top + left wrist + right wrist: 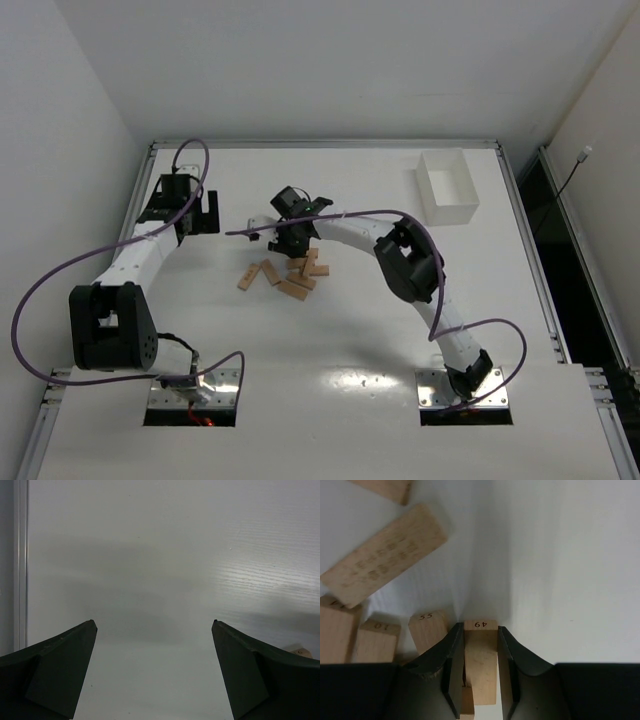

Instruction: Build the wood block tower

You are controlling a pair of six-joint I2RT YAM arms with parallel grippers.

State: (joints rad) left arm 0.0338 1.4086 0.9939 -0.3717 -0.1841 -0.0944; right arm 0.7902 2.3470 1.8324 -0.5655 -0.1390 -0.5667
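Several tan wood blocks (283, 277) lie loose in the middle of the table. My right gripper (296, 243) (480, 631) is shut on one wood block (481, 657) marked 49, its end face showing between the fingertips. Another block end (466, 702) shows just beneath it. Blocks marked 55 (427, 628) and 10 (374, 642) lie close on the left, and a longer block (385, 562) lies flat beyond them. I cannot tell whether these form the tower. My left gripper (205, 213) (154, 626) hangs open over bare table, far left of the blocks.
A white rectangular bin (447, 187) stands at the back right. The table's metal rim (20, 565) runs close on the left of the left gripper. The right arm's elbow (408, 262) and purple cable arch over the table's middle.
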